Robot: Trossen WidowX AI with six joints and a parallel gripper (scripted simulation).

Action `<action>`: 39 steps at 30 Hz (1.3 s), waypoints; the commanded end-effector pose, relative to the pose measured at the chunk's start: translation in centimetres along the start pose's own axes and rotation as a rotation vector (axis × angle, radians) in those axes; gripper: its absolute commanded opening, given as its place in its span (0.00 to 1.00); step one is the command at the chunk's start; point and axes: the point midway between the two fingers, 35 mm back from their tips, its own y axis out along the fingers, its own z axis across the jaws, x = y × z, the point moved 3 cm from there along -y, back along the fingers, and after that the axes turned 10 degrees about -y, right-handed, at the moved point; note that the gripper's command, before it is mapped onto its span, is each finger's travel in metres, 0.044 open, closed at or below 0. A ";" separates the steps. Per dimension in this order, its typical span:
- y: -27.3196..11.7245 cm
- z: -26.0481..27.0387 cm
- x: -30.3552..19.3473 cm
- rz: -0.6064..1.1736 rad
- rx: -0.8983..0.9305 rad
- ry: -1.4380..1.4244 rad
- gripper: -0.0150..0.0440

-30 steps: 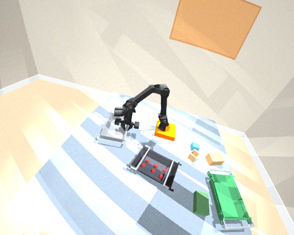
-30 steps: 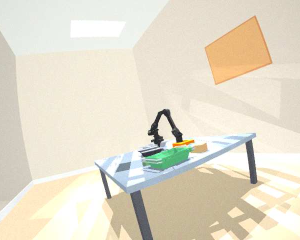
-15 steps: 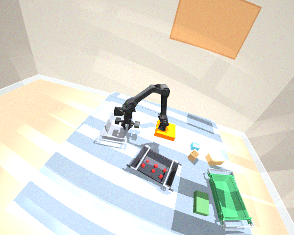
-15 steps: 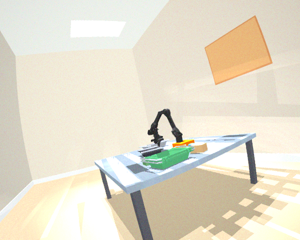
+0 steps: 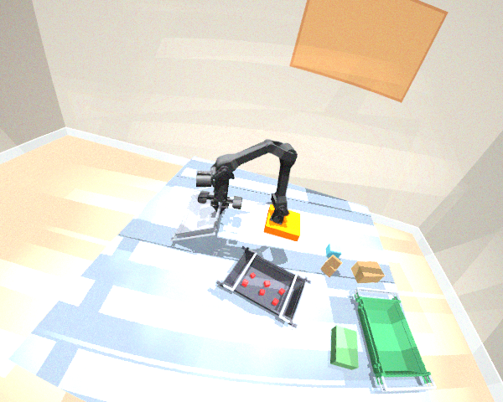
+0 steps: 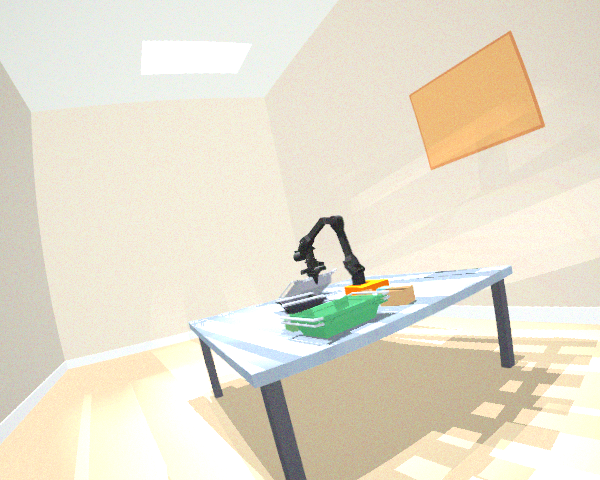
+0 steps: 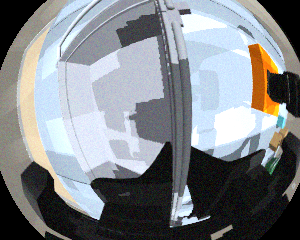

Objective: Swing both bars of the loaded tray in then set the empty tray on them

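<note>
The loaded dark tray (image 5: 275,269) (image 6: 304,304) stands mid-table with several small red blocks (image 5: 267,283) inside. Its left wire bar (image 5: 242,273) and right wire bar (image 5: 288,296) both lie across its top. My gripper (image 5: 219,209) (image 6: 316,280) (image 7: 173,144) is shut on one side wall of the empty light grey tray (image 5: 197,220) (image 6: 304,285) (image 7: 130,90), left of the orange base. The grey tray hangs tilted, with a shadow beneath it. Whether its lower edge touches the table is unclear. The fingers hide part of the gripped rim.
A green tray (image 5: 388,337) (image 6: 341,315) stands near the right edge, bars out over its ends. A green block (image 5: 344,347) is beside it. Two tan blocks (image 5: 331,265) (image 5: 367,271) and a cyan block (image 5: 333,251) lie right of the orange arm base (image 5: 288,224) (image 6: 367,286) (image 7: 259,75).
</note>
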 end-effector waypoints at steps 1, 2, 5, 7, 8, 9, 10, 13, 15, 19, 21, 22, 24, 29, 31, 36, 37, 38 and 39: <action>-1.2 0.4 0.0 0.001 0.031 0.000 0.25; -1.2 0.4 0.0 0.001 0.031 0.000 0.25; -1.2 0.4 0.0 0.001 0.031 0.000 0.25; -1.2 0.4 0.0 0.001 0.031 0.000 0.25; -1.2 0.4 0.0 0.001 0.031 0.000 0.25; -1.2 0.4 0.0 0.001 0.031 0.000 0.25; -1.2 0.4 0.0 0.001 0.031 0.000 0.25; -1.2 0.4 0.0 0.001 0.031 0.000 0.25; -1.2 0.4 0.0 0.001 0.031 0.000 0.25; -1.2 0.4 0.0 0.001 0.031 0.000 0.25; -1.2 0.4 0.0 0.001 0.031 0.000 0.25; -1.2 0.4 0.0 0.001 0.031 0.000 0.25; -1.2 0.4 0.0 0.001 0.031 0.000 0.25; -2.2 0.8 -0.1 0.001 0.032 0.000 0.25; -2.9 1.1 -0.1 0.002 0.032 0.000 0.25; -4.9 1.9 -0.2 0.002 0.033 0.000 0.25; -5.3 2.0 -0.2 0.002 0.033 0.000 0.25; -5.7 2.1 -0.2 0.002 0.033 0.000 0.25; -6.1 2.2 -0.2 0.002 0.033 0.000 0.25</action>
